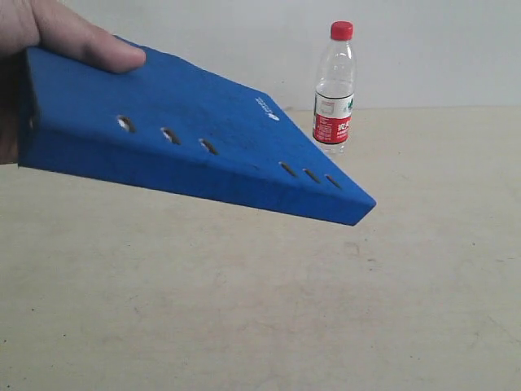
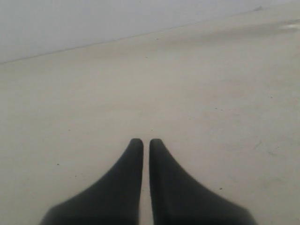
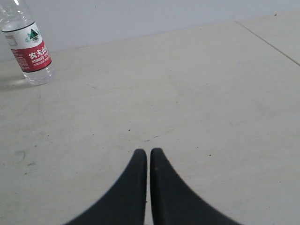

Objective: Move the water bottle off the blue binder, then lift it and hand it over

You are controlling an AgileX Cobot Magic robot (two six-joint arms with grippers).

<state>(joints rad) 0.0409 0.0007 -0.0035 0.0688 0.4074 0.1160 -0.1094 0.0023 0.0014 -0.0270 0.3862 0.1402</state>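
A person's hand (image 1: 49, 32) holds the blue binder (image 1: 187, 138) up in the air, tilted, filling the upper left of the exterior view. The water bottle (image 1: 334, 90) stands upright on the table behind the binder's far corner; its label and base also show in the right wrist view, water bottle (image 3: 29, 51). Neither gripper appears in the exterior view. My left gripper (image 2: 146, 143) is shut with nothing in it, over bare table. My right gripper (image 3: 148, 152) is shut and empty too, well apart from the bottle.
The beige table (image 1: 326, 309) spreads below the binder, with a pale wall (image 1: 440, 49) behind it. A seam in the tabletop (image 3: 267, 42) runs across one corner of the right wrist view.
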